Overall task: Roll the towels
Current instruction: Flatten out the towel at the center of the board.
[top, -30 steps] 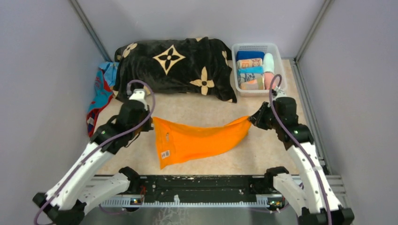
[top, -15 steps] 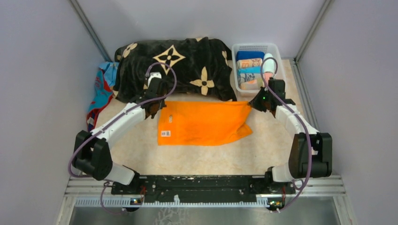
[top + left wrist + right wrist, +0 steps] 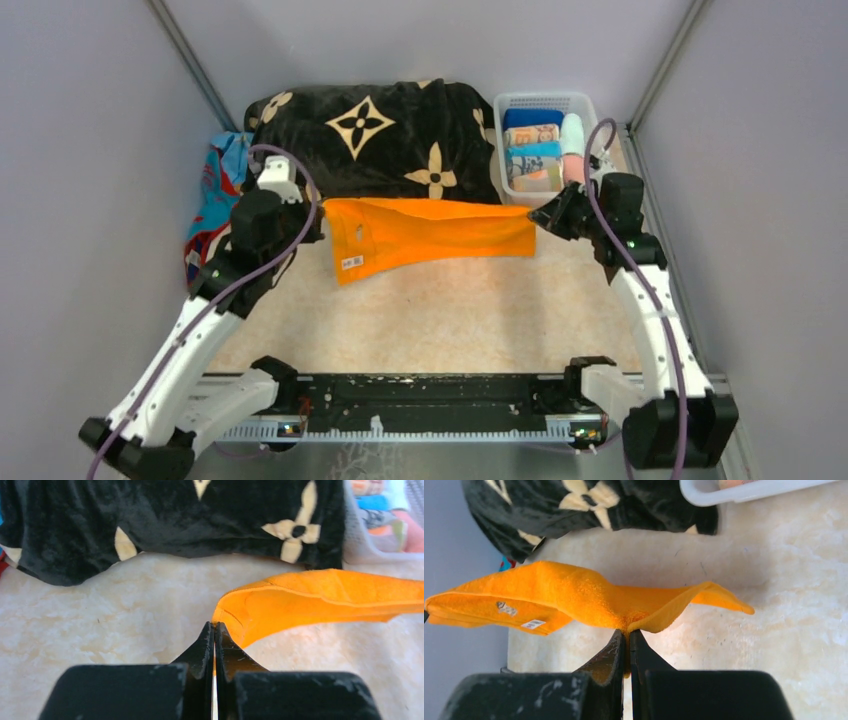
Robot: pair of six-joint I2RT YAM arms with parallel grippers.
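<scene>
Grey walls: close in the cell on three sides, the back one behind the black blanket.

Table: beige, stone-patterned top; bare stretch lies on the near side of the black blanket.

Black blanket: plush, with cream flower motifs, heaped across the far part of the table. It serves as the reference for all entries below.

Left arm, right arm: white links, each reaching from the near edge toward the blanket's near corners.

Orange towel: plain, pulled out lengthwise along the blanket's near edge and held by its two ends. The wrist views show it raised off the table. Its left part hangs lower toward the near side. Whether its far edge touches the blanket cannot be told.

Basket: white plastic, just beside the blanket's right end.

Patterned towel: red and turquoise, crumpled against the wall at the blanket's left end, partly tucked behind it.

Rolled towels: several, in blue, pink and patterned cloth, packed side by side inside the basket to the right of the blanket.

Left gripper: jaws clenched on the orange towel's left end, in front of the blanket's left near corner.

Right gripper: jaws pinched tight on the orange towel's right end, in front of the blanket's right near corner.

Label: small white tag on the towel's lower left corner, on the near side of the blanket.
</scene>
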